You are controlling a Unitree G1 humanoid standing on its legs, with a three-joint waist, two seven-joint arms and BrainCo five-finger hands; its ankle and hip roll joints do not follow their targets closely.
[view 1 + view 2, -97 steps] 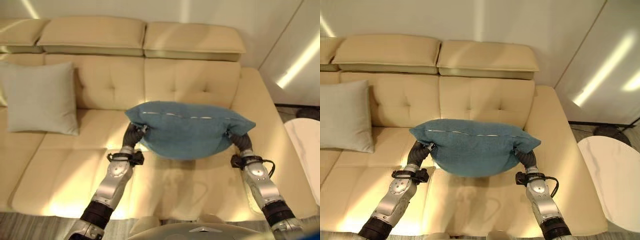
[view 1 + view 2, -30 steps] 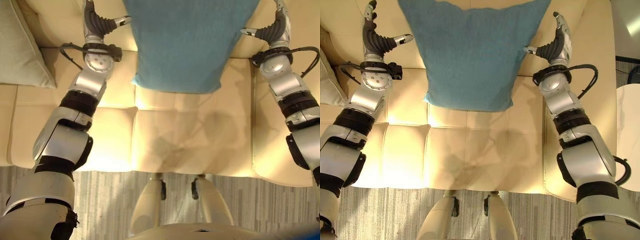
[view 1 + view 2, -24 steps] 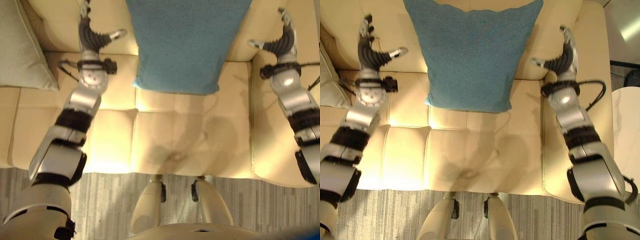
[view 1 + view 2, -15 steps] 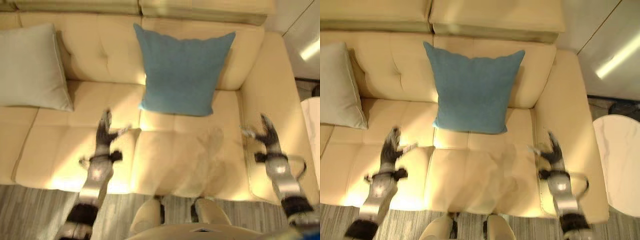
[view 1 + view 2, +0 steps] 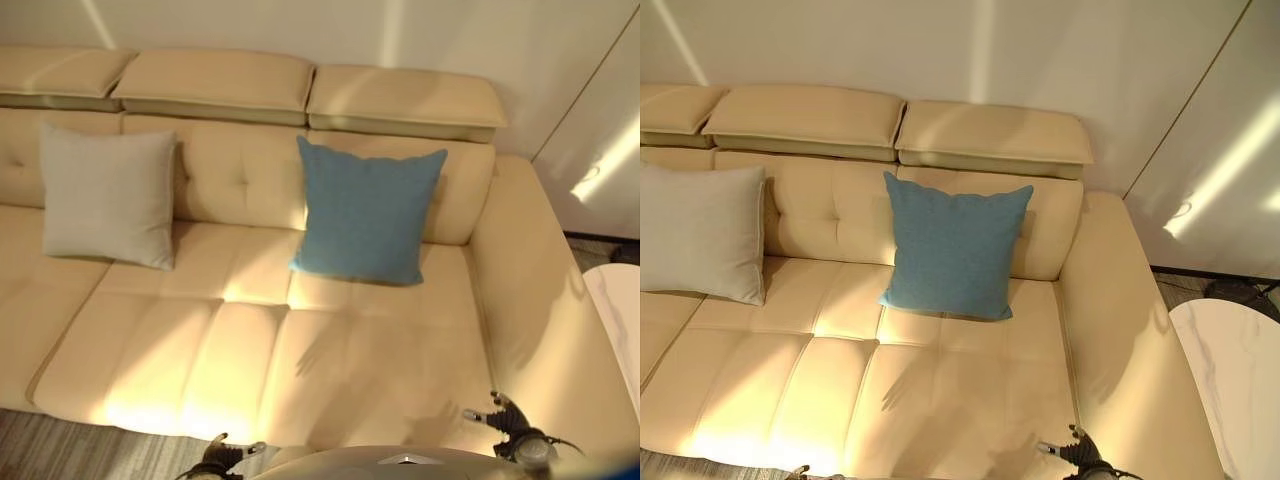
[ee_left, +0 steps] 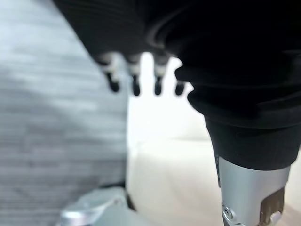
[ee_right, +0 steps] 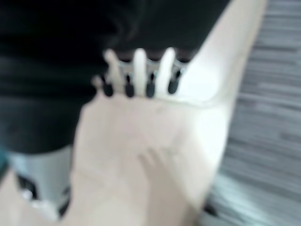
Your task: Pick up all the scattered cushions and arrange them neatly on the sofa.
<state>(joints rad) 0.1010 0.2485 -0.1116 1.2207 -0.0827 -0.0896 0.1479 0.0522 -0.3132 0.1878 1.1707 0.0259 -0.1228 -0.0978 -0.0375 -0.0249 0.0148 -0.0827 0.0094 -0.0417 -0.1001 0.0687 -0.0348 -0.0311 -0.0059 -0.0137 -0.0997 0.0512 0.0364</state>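
Blue cushion point(image 5: 367, 212) upright against sofa point(image 5: 250, 340) backrest | grey cushion point(image 5: 107, 195) left | left hand point(image 6: 141, 70), right hand point(image 5: 500, 412) spread, empty, low.

The sofa point(image 5: 250, 350) looks like smooth, faintly glossy leather, the blue cushion point(image 5: 368, 210) and grey cushion point(image 5: 108, 195) matt woven cloth.
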